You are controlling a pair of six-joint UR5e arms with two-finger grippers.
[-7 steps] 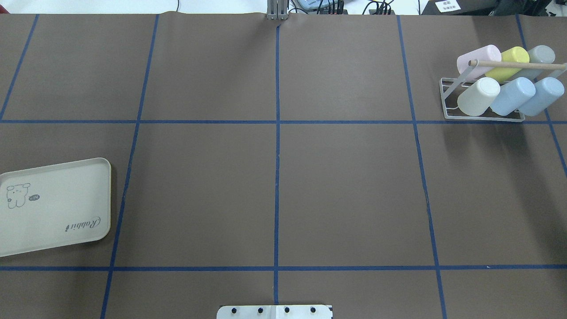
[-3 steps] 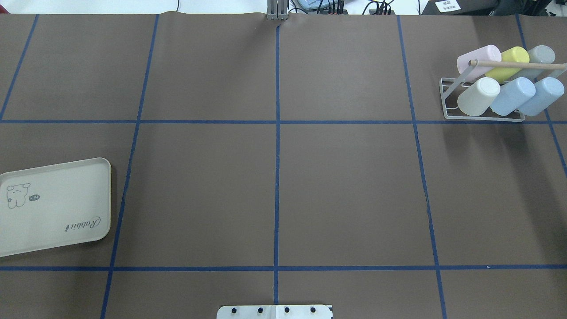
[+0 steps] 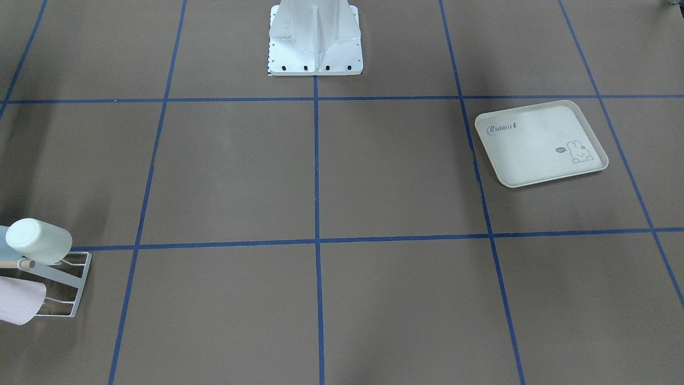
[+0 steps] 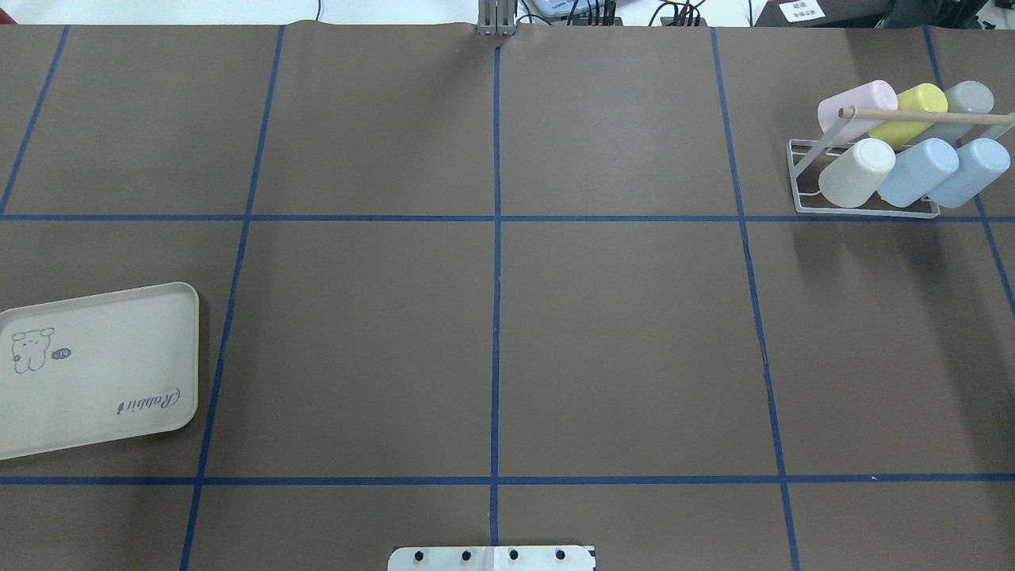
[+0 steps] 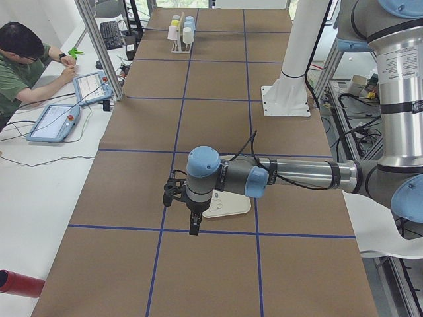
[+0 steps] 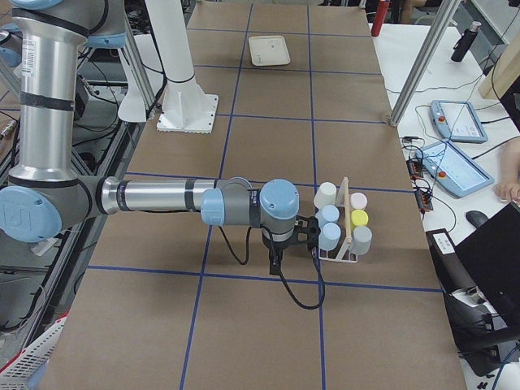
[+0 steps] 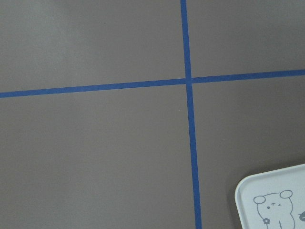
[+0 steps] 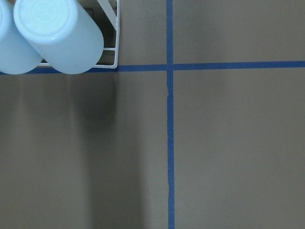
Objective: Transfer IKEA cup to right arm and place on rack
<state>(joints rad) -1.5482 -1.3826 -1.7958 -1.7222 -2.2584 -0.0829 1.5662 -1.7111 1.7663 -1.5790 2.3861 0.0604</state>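
The placing step looks done. Six cups sit tilted on the rack at the far right of the tabletop: a pink cup, a yellow cup and a grey cup behind, a cream cup and two pale blue cups in front. The IKEA cup is presumably one of these; which one, I cannot tell. No cup shows on the rabbit tray.

The next move, as I judge it, is only to draw both arms clear without brushing the rack.

The right arm hovers high over the tabletop, its right claw just beside the rack's front row with no cup seen in it. How wide it stands I cannot tell. The left claw hangs by the tray's edge, nothing visible in it, its opening equally unclear
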